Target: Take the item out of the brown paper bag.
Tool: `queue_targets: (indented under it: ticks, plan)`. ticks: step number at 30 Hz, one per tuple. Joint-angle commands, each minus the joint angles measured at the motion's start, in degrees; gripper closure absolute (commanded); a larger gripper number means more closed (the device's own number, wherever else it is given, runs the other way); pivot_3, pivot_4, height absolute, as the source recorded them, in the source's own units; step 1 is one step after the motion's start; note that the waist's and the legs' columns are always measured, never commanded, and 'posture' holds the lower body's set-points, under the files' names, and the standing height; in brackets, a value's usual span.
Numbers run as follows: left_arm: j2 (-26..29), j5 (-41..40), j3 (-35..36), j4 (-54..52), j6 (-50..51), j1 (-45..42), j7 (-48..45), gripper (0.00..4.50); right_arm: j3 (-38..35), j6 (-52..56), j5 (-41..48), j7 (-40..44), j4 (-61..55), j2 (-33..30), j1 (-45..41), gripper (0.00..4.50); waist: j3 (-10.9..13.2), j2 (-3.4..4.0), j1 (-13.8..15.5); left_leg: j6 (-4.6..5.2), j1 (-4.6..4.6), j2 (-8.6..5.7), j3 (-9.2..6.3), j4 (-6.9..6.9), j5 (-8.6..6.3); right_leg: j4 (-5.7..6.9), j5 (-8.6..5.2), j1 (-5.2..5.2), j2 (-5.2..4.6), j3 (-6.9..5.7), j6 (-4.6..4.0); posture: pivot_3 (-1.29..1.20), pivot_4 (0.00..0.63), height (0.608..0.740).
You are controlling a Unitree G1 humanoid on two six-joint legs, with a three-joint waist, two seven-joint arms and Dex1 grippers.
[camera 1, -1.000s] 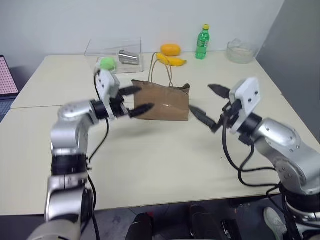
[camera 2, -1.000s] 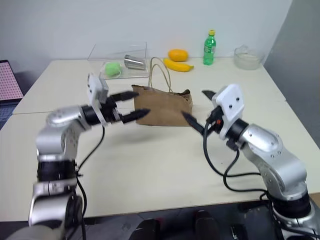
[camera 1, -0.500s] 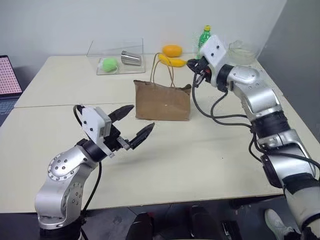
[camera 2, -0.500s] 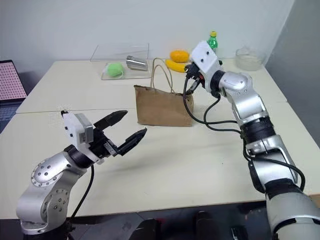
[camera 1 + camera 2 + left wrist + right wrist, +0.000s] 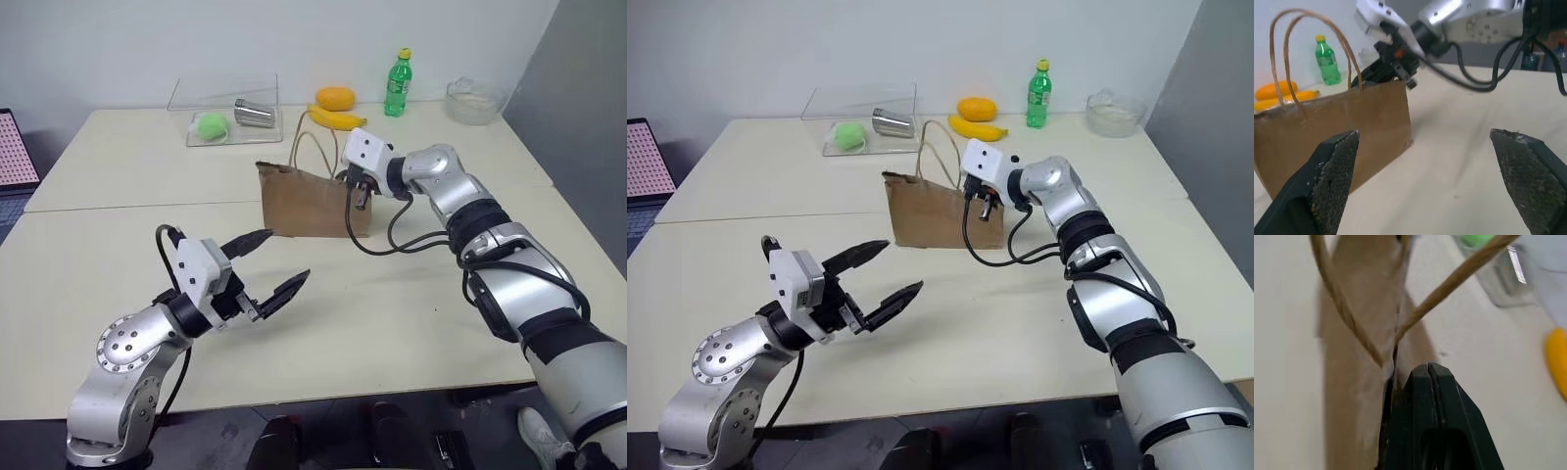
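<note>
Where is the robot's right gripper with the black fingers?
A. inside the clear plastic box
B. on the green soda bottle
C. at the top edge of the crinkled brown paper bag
C: the right gripper, fingers shut, sits at the top edge of the crinkled brown paper bag.

You have a pale cream tabletop with a seam running across it. A crinkled brown paper bag with looped string handles stands upright near its middle. Along the far edge sit a clear plastic tray holding a green ball and a tipped metal cup, then a yellow banana just before an orange fruit, a green soda bottle with a yellow cap, and a clear glass bowl.
</note>
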Motion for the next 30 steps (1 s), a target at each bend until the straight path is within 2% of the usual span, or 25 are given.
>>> queue_targets:
  ticks: [1, 8, 12, 14, 18, 21, 22, 26, 28, 30]
  plan:
    - [1.67, -0.01, 0.68, -0.97, -3.56, 1.42, -1.45, 0.0, -0.95, 2.35, 2.05, 9.12, -8.01, -1.69, 2.25, 4.49, 0.0, 0.0, 0.03, 0.0, 0.0, 0.0, -0.02, 0.0, 0.0, 0.0, 0.0, 0.0, 0.0, -0.01, 0.0, 0.0, 0.15, 0.74]
    - [5.9, -0.63, 4.37, -1.83, -7.43, 9.03, -4.86, 0.0, 1.56, 11.41, 4.04, 19.25, -32.98, -6.47, 15.54, 4.49, 0.0, 0.05, 0.19, 0.0, -0.01, 0.02, -0.06, -0.02, -0.01, -0.04, 0.0, 0.02, -0.01, -0.04, 0.0, 0.0, 0.15, 0.74]
    - [8.92, -1.7, 6.81, -2.07, -12.34, 12.55, -10.36, 0.0, 0.76, 14.68, 5.73, 18.87, -44.97, -7.65, 20.82, 4.49, 0.06, 0.13, 0.16, 0.0, 0.0, 0.04, -0.03, -0.02, -0.01, -0.04, -0.01, 0.02, 0.0, -0.03, 0.0, 0.0, 0.15, 0.74]
    - [10.27, -1.82, 7.52, -1.1, -14.73, 12.69, -12.7, 0.0, -0.54, 16.08, 6.99, 17.98, -49.84, -8.25, 22.72, 4.49, 0.06, 0.13, 0.24, 0.0, -0.01, 0.04, -0.04, -0.02, -0.01, -0.05, -0.01, 0.02, 0.0, -0.04, 0.0, 0.0, 0.15, 0.74]
    - [13.0, 0.76, 6.12, 7.7, -19.51, 3.22, -14.77, 0.0, -6.06, 21.47, 11.18, 12.15, -62.55, -9.29, 28.65, 4.49, 0.05, 0.14, 1.16, -0.01, -0.02, 0.04, -0.12, -0.01, -0.01, -0.09, -0.01, 0.05, 0.01, -0.15, 0.0, 0.0, 0.15, 0.74]
    - [15.86, 5.89, 1.82, 18.95, -27.58, -8.05, -19.22, 0.0, -10.46, 29.86, 15.28, 7.78, -74.9, -11.01, 36.44, 3.9, 0.01, 0.09, 2.37, -0.01, -0.1, 0.01, -0.26, 0.04, 0.0, -0.18, -0.01, 0.11, 0.01, -0.3, 0.0, 0.0, 0.15, 0.74]
    - [16.15, 6.68, 1.15, 20.89, -29.37, -9.53, -19.99, 0.0, -10.86, 31.63, 16.04, 6.94, -77.14, -11.41, 37.8, 3.59, 0.01, 0.1, 2.52, -0.01, -0.14, 0.01, -0.27, 0.04, -0.01, -0.24, -0.01, 0.1, 0.02, -0.31, 0.0, 0.0, 0.15, 0.74]
    - [16.22, 13.63, -6.0, 35.55, -47.47, -18.83, -26.54, 0.0, -15.73, 42.08, 22.31, 1.19, -92.6, -12.88, 49.93, 2.2, 0.0, 0.13, 2.71, -0.01, -0.21, -0.02, -0.16, -0.11, -0.02, -0.52, 0.01, 0.06, -0.05, -0.24, 0.01, 0.0, 0.15, 0.74]
    - [15.95, 14.54, -9.25, 41.03, -54.83, -22.08, -29.97, 0.0, -17.02, 47.25, 25.59, -0.87, -99.92, -14.11, 55.6, 1.44, 0.0, 0.13, 2.89, -0.01, -0.28, 0.02, -0.23, -0.19, -0.02, -0.6, 0.01, 0.03, -0.03, -0.33, 0.01, 0.0, 0.15, 0.74]
    - [15.99, 14.12, -11.4, 45.97, -59.85, -24.56, -32.77, 0.0, -17.34, 50.7, 27.14, -3.1, -105.42, -15.63, 61.07, 1.44, -0.01, 0.15, 2.74, -0.01, -0.32, 0.02, -0.24, -0.24, -0.02, -0.68, 0.01, 0.01, -0.02, -0.33, 0.01, 0.0, 0.15, 0.74]
